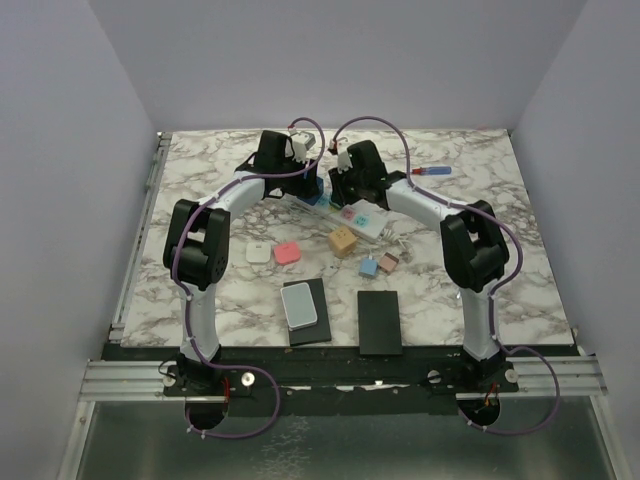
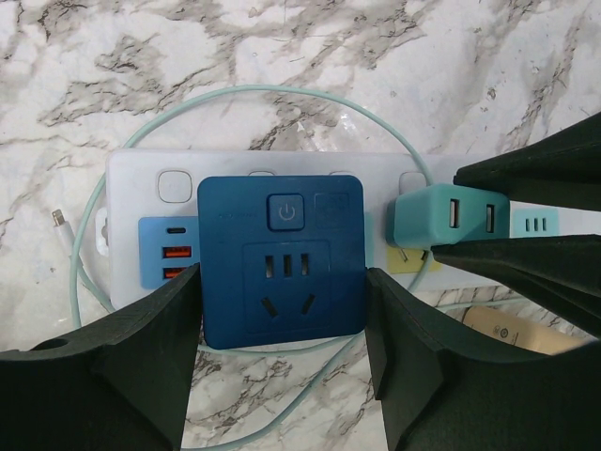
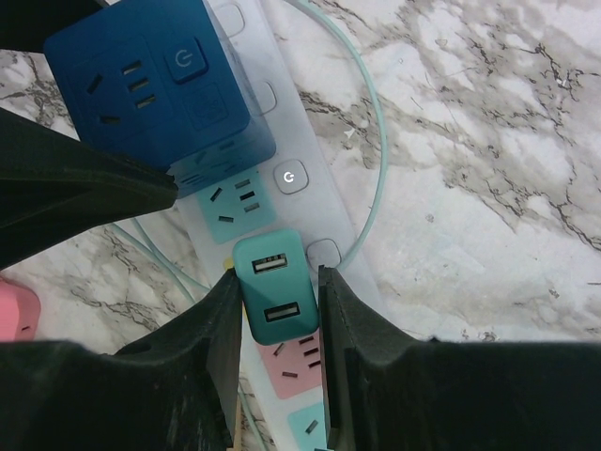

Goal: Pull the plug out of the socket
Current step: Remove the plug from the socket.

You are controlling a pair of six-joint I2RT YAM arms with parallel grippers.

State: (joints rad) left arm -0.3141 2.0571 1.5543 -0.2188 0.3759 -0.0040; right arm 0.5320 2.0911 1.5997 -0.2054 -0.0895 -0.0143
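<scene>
The socket is a white power strip [image 2: 141, 178] with pastel faces; it shows in the top view [image 1: 362, 217] and the right wrist view [image 3: 305, 202]. A dark blue cube adapter [image 2: 282, 263] sits on it, and my left gripper [image 2: 282, 282] is shut on its two sides. A teal USB charger plug [image 3: 274, 291] stands over the strip, and my right gripper [image 3: 279, 282] is shut on it. In the left wrist view the teal plug [image 2: 441, 221] shows metal prongs over a yellow face. In the top view both grippers, left [image 1: 312, 190] and right [image 1: 338, 192], meet at the strip's far end.
A mint cable [image 2: 94, 207] loops around the strip. On the table lie a white square [image 1: 258, 254], a pink square [image 1: 287, 252], a tan cube [image 1: 343, 241], two small plugs [image 1: 377, 264], two black pads [image 1: 379, 322] and a red-blue pen [image 1: 430, 172].
</scene>
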